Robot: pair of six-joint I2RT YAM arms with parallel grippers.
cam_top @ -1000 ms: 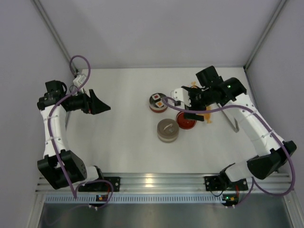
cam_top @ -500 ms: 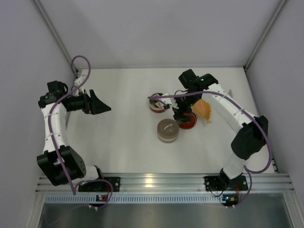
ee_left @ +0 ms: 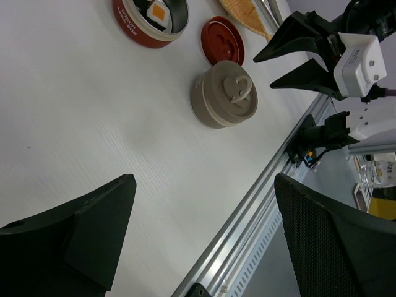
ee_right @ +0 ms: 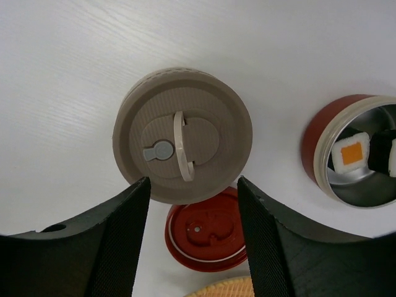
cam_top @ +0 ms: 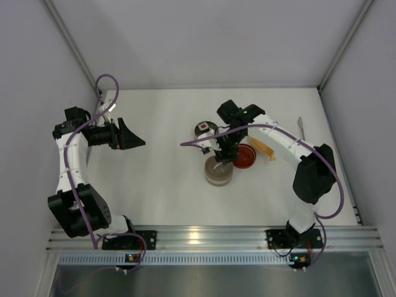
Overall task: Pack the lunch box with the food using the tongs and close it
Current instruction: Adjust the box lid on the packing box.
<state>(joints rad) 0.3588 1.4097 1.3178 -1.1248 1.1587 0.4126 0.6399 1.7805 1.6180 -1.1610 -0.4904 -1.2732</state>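
Note:
The lunch box is a red round tin (cam_top: 204, 132) (ee_right: 322, 154) (ee_left: 133, 21), open, with its red lid (cam_top: 243, 156) (ee_right: 204, 232) lying apart on the table. Food (ee_right: 351, 154) (ee_left: 159, 11) sits inside the tin: white blocks, one with an orange top. The tongs (cam_top: 301, 127) lie at the far right, partly beneath my right arm. My right gripper (cam_top: 223, 152) (ee_right: 193, 185) hangs open and holds nothing, above the edge of a tan lidded tin (cam_top: 218, 171) (ee_right: 182, 135) and the red lid. At the far left, my left gripper (cam_top: 129, 137) (ee_left: 201, 189) is wide open and holds nothing.
An orange boat-shaped tray (cam_top: 263, 147) (ee_left: 246, 8) lies right of the red lid. The tan tin (ee_left: 224, 93) has a flip handle standing on its lid. Walls close in the table at the left, back and right, and a metal rail (cam_top: 204, 235) runs along the near edge.
My right arm has swung left from over the orange tray to above the tan tin, and its jaws have narrowed. The left arm has stayed put.

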